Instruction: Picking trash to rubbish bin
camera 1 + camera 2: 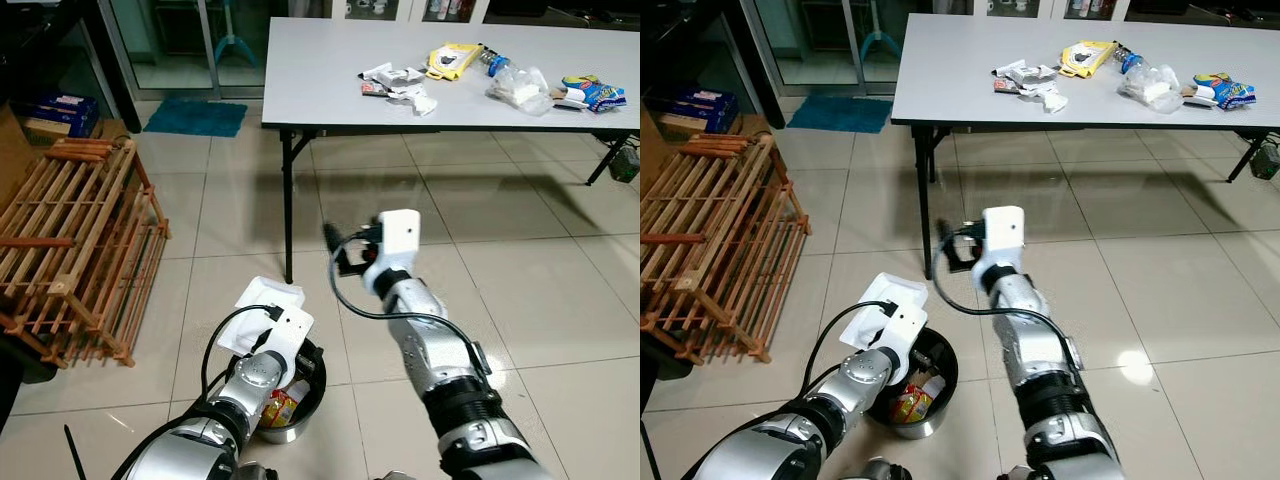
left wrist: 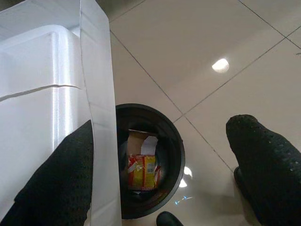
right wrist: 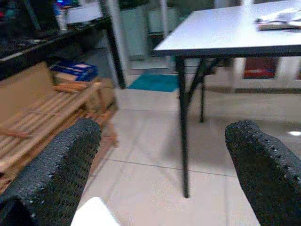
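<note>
Step in hand: dropping the white foam tray (image 1: 268, 303) into the rubbish bin (image 1: 312, 372), by my reading.
Left gripper (image 2: 160, 165): fingers spread wide; the tray lies against one finger (image 2: 61, 183), the other stands well clear. You cannot tell a firm pinch here, so treat the hold as loose.
Tray position: above the bin's far-left rim, partly outside the mouth.
Bin: near you on the tiled floor (image 1: 520, 290), already holding a red-yellow wrapper (image 2: 143, 172) and some card.
Advice: bring the tray over the centre of the mouth and tip it edge-down before letting go; flat, it may bridge the rim or slide onto the tiles.
Right gripper (image 3: 164, 160): fingers apart, nothing between them, raised toward the table (image 1: 330, 100).
Remaining trash: wrappers (image 1: 398, 84) and bags on the far table.
Hazard: wooden rack (image 1: 80, 250) left of you.
</note>
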{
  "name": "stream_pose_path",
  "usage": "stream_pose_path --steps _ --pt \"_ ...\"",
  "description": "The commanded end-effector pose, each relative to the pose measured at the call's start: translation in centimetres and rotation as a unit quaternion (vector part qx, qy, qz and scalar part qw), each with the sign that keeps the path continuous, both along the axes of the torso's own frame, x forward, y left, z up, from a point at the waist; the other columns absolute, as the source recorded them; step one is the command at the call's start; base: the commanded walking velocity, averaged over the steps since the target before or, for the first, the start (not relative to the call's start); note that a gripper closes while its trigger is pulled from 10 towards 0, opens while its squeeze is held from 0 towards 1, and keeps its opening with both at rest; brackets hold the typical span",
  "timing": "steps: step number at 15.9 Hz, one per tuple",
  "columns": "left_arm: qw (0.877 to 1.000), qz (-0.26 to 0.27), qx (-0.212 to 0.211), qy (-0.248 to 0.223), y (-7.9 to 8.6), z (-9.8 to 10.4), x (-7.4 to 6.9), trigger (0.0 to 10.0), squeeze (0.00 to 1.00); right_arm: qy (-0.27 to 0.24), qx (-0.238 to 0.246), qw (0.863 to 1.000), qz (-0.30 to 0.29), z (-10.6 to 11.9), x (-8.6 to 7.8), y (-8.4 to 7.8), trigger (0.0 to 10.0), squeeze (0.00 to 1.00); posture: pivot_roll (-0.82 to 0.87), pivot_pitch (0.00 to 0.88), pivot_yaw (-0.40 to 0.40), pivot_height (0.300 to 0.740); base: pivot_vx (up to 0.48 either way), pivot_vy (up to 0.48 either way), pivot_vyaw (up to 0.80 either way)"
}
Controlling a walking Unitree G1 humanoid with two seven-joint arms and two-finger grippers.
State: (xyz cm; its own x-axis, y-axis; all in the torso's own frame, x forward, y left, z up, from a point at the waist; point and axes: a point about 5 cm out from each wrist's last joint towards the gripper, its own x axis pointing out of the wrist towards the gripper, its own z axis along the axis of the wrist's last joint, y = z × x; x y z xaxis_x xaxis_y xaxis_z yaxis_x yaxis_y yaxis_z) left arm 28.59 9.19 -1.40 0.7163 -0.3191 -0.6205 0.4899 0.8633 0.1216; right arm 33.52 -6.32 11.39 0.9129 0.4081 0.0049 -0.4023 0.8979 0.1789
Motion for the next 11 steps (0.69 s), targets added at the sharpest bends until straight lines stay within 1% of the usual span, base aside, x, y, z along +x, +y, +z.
stream_pose_path --steps 1,2,3,6,9,10,11 --pt "1.000 -0.004 0.002 -0.003 -0.1 0.2 0.2 10.0 0.00 -0.011 0.009 1.000 0.016 1.1 0.3 0.4 10.0 0.00 -0.02 0.035 -0.020 0.716 0.000 0.000 0.00" --pt "1.000 0.003 0.004 -0.002 0.0 0.1 0.1 10.0 0.00 -0.018 0.017 0.999 0.023 1.8 0.6 0.7 10.0 0.00 -0.01 0.033 -0.024 0.716 0.000 0.000 0.00" --pt "1.000 0.006 0.005 -0.001 0.0 0.0 0.1 10.0 0.00 -0.019 0.020 0.999 0.025 2.0 0.7 0.7 10.0 0.00 -0.02 0.033 -0.024 0.716 0.000 0.000 0.00" --pt "0.996 0.093 0.000 0.000 1.6 0.0 0.4 10.0 0.00 -0.026 0.021 0.999 0.025 2.7 1.1 0.6 10.0 0.00 -0.01 0.031 -0.027 0.716 0.000 0.000 0.00" --pt "0.995 0.096 0.012 0.001 2.0 -0.2 0.2 10.0 0.00 -0.029 0.022 0.999 0.029 2.9 1.1 0.7 10.0 0.00 -0.01 0.029 -0.029 0.716 0.000 0.000 0.00" --pt "0.994 0.108 0.026 0.003 2.3 -0.4 0.1 10.0 0.00 -0.033 0.025 0.999 0.031 3.2 1.2 0.9 10.0 0.00 -0.01 0.027 -0.029 0.716 0.000 0.000 0.00" --pt "0.992 0.119 0.030 0.005 2.5 -0.5 0.0 10.0 0.00 -0.036 0.026 0.999 0.031 3.5 1.2 0.9 10.0 0.00 -0.01 0.027 -0.029 0.716 0.000 0.000 0.00"
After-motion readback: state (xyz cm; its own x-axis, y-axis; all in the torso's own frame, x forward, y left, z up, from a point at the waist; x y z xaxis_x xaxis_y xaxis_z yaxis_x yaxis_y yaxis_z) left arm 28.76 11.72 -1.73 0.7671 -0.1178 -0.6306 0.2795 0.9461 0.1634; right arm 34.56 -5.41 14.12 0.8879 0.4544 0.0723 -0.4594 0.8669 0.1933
